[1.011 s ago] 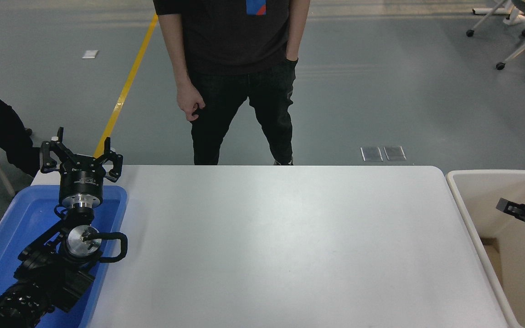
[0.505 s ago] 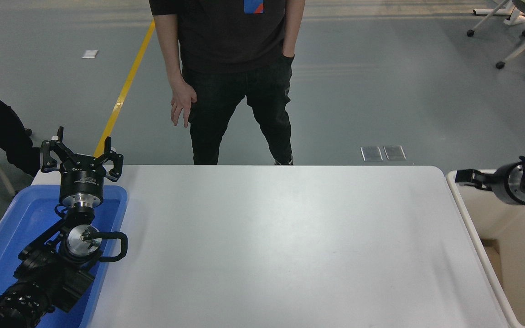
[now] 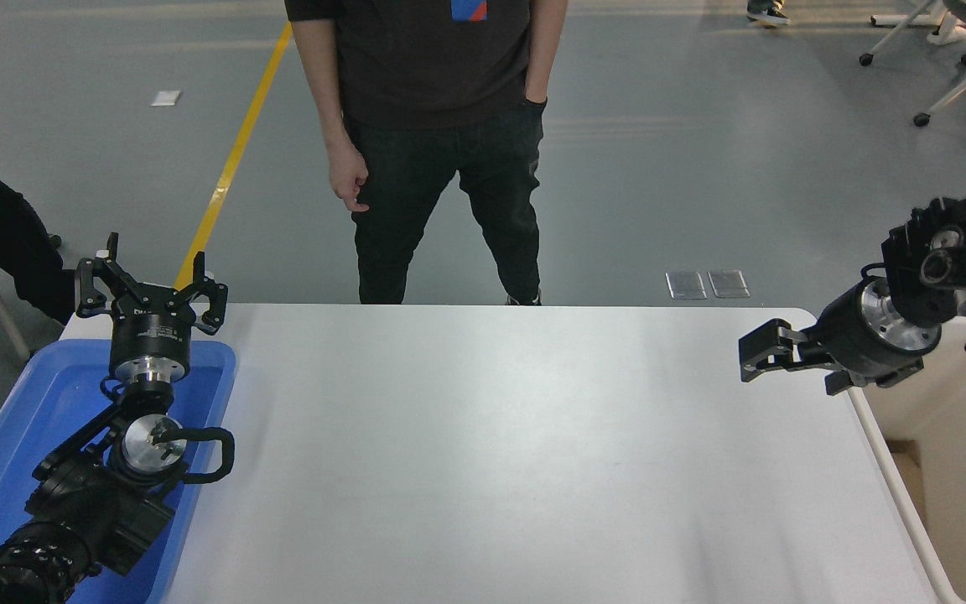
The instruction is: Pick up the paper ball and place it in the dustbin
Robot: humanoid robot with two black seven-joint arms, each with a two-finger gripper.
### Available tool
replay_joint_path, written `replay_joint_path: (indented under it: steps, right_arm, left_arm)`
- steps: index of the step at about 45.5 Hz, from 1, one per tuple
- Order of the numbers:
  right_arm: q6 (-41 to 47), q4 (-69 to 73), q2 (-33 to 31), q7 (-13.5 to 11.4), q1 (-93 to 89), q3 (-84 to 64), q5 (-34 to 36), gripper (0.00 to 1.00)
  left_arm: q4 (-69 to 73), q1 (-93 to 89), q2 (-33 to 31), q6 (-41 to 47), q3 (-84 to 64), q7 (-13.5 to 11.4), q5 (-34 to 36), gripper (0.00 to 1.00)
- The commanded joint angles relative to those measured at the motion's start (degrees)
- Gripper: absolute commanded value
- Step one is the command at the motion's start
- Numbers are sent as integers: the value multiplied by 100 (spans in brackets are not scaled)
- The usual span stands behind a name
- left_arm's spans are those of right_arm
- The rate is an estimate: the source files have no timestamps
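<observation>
Right gripper [image 3: 750, 356] hung above the table's [image 3: 491, 436] right edge, just left of the bin [image 3: 953, 470], and no paper ball was in sight.

One table, one bin, one tray [image 3: 22, 436], two grippers and one standing person [image 3: 441, 143] were in view. The right gripper pointed left, its fingers close together with nothing between them; whether they were fully closed could not be told. The bin stood right of it and below, off the table's end; the visible part of its inside showed only a brown patch low on the floor. Far to its left the left gripper [image 3: 150, 289] was parked over the blue tray, fingers spread wide. The tray's visible floor held nothing but the arm's shadow. The person stood beyond the table's far edge, to the right gripper's upper left.
</observation>
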Motion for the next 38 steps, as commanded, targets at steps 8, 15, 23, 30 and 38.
replay_joint_path:
  steps: [8,15,23,30,38]
  right_arm:
    - [463,968,536,-3,1435,-718,585,100]
    - [551,1267,712,-3,1830,-973,655,100]
    - [604,1461,694,6,2278,-1148,848,100]
    - [630,1540,720,6,2525,-1193,998,100]
    - [630,1540,896,15,2657,-1236,1261,100]
  left_arm:
    - [0,8,10,0,0,0,8,99]
    - [0,8,10,0,-9,0,8,99]
    - [0,8,10,0,-9,0,17,99]
    - [0,8,10,9,-9,0,17,99]
    - [0,8,10,9,-9,-9,8,99]
